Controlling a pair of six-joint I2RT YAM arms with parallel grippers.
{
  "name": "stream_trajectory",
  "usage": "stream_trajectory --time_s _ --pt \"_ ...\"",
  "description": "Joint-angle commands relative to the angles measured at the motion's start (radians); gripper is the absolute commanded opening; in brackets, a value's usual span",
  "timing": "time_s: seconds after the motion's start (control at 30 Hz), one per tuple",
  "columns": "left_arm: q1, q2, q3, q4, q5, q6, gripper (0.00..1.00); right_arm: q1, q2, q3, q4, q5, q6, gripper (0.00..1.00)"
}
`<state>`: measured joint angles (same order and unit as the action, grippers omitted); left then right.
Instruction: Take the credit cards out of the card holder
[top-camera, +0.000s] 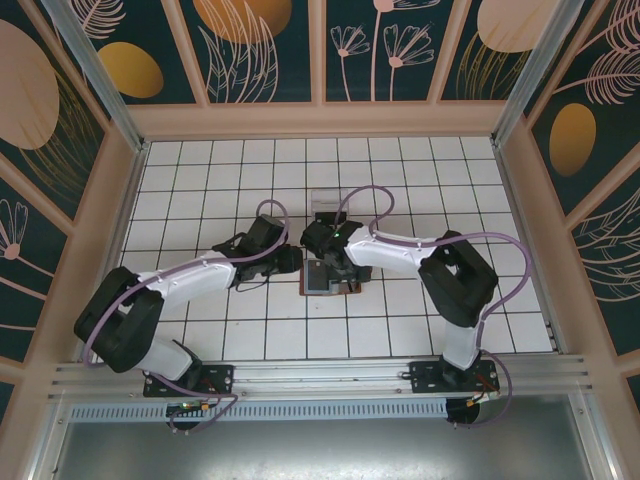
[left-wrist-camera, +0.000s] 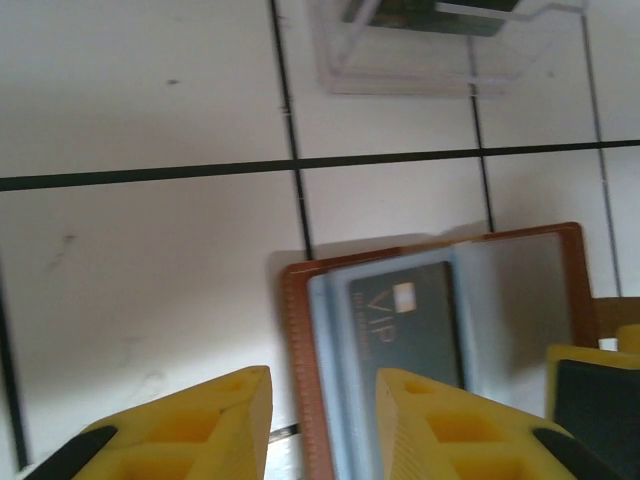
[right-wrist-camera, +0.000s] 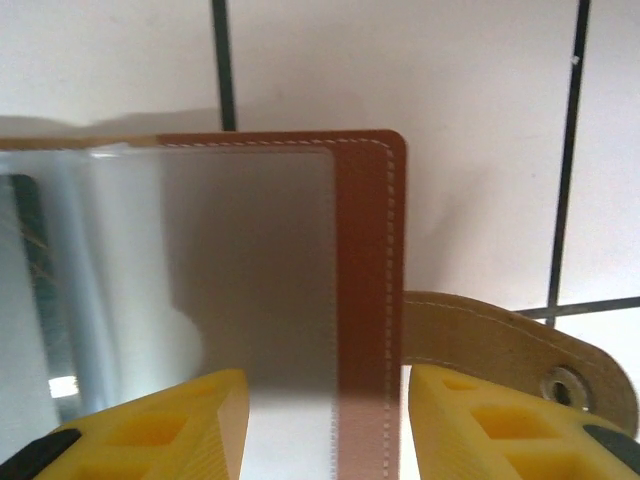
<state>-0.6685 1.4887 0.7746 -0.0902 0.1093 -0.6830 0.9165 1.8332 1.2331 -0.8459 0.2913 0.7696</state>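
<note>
- Left gripper (left-wrist-camera: 322, 400): jaws parted, nothing pinched. They straddle the 9 o'clock border of the card holder (left-wrist-camera: 500, 300), with one finger over the lining and the other over the bare table (left-wrist-camera: 130, 250).
- Right gripper (right-wrist-camera: 325, 390): jaws also parted and empty, straddling the 3 o'clock border just beside the closing tab (right-wrist-camera: 500, 345).
- Step in hand, as judged: pin one border flat, then close the other jaws on the card's exposed edge alone. Draw along the sleeve opening so the holder does not lift.
- Card holder: lies open and flat between both grippers. One dark credit card (left-wrist-camera: 405, 320) marked VIP sits in a clear sleeve (further cards cannot be confirmed).
- Clear stand (left-wrist-camera: 420, 65), at 12 o'clock from the holder: contains a dark card-like item, too blurred to identify.
</note>
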Motion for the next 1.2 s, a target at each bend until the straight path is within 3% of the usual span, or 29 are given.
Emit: stream_trajectory --time_s 0.0,0.2,0.57,0.83,1.17 --pt "-0.022 0.029 0.038 0.027 0.017 -0.026 0.34 -0.01 -0.07 -0.023 -0.01 0.04 0.04 0.46" --pt "-0.036 0.069 0.067 0.004 0.033 -0.024 0.33 -0.04 -0.141 -0.078 0.107 -0.062 0.021 0.45" --pt "-0.063 0.15 0.098 -0.071 0.012 -0.002 0.3 -0.142 -0.224 -0.244 0.472 -0.423 0.017 0.37" --pt "-0.069 0.184 0.098 -0.091 -0.001 0.012 0.26 -0.179 -0.191 -0.285 0.627 -0.577 0.01 0.35" --pt "-0.069 0.205 0.085 -0.098 -0.008 0.019 0.2 -0.192 -0.13 -0.281 0.689 -0.642 -0.003 0.34"
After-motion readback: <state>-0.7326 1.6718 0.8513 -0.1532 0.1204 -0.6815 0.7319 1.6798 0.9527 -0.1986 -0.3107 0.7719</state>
